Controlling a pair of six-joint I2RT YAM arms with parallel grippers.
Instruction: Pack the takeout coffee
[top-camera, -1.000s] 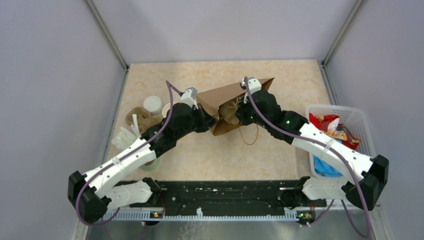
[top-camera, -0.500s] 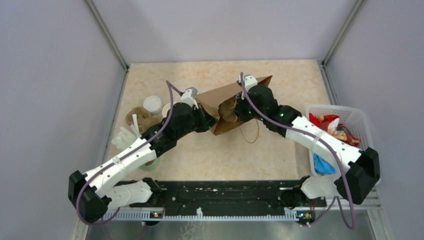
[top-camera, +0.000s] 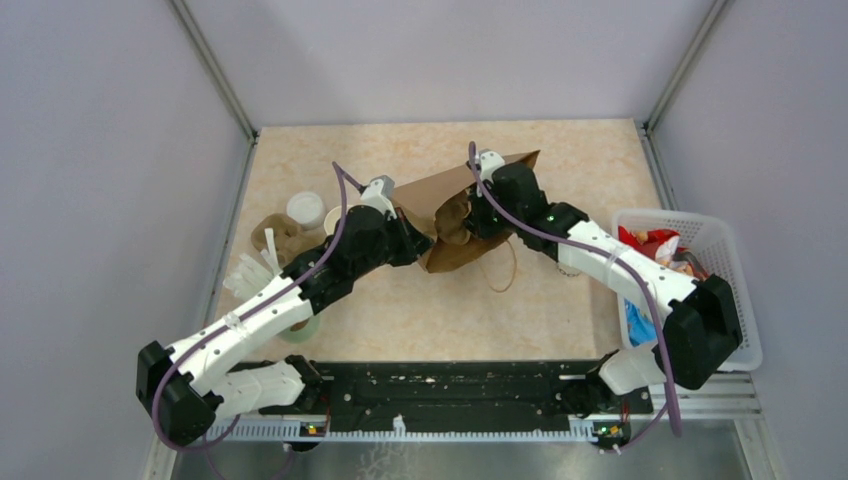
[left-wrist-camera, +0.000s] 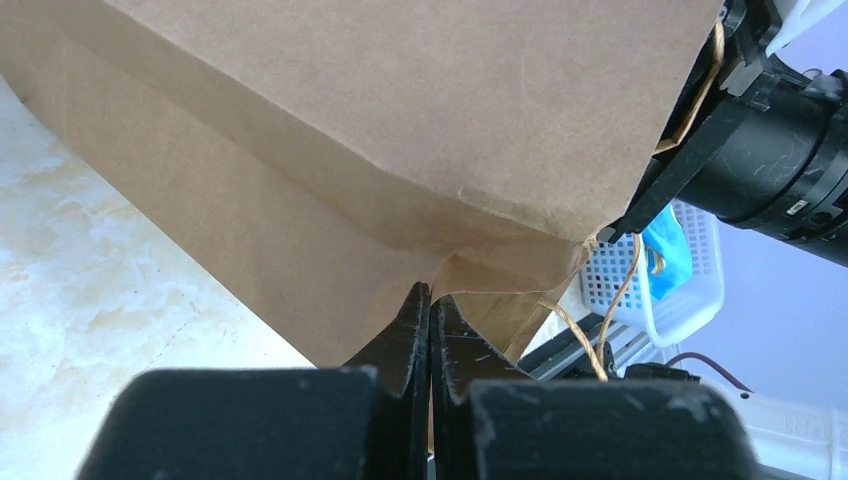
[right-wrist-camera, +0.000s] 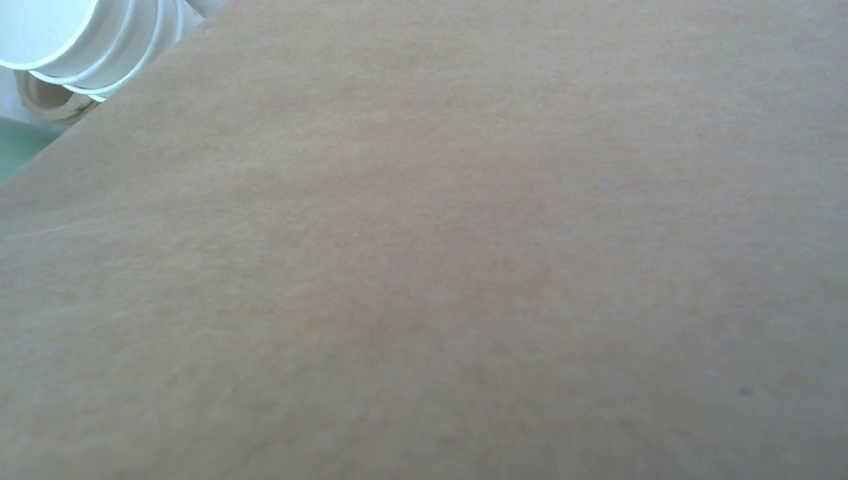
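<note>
The one takeout coffee (top-camera: 305, 209) stands on the table (top-camera: 420, 320) partly hidden under the right arm, well apart from both sets of fingers. The left fingers (left-wrist-camera: 412, 325), fully closed, pinch the single brown paper bag (top-camera: 440, 195) at its edge. The right fingers, hidden at its mouth, are all but closed; what they hold cannot be told.

Blk/wht arms (top-camera: 250, 318), purple cables (top-camera: 341, 205), green LEDs (top-camera: 548, 215)

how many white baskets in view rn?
1. The white basket sits right of the tabletop, beside the right arm, with snack packets inside. The left wrist view catches it too, past the brown bag. Another could hide behind the arms or bag.
</note>
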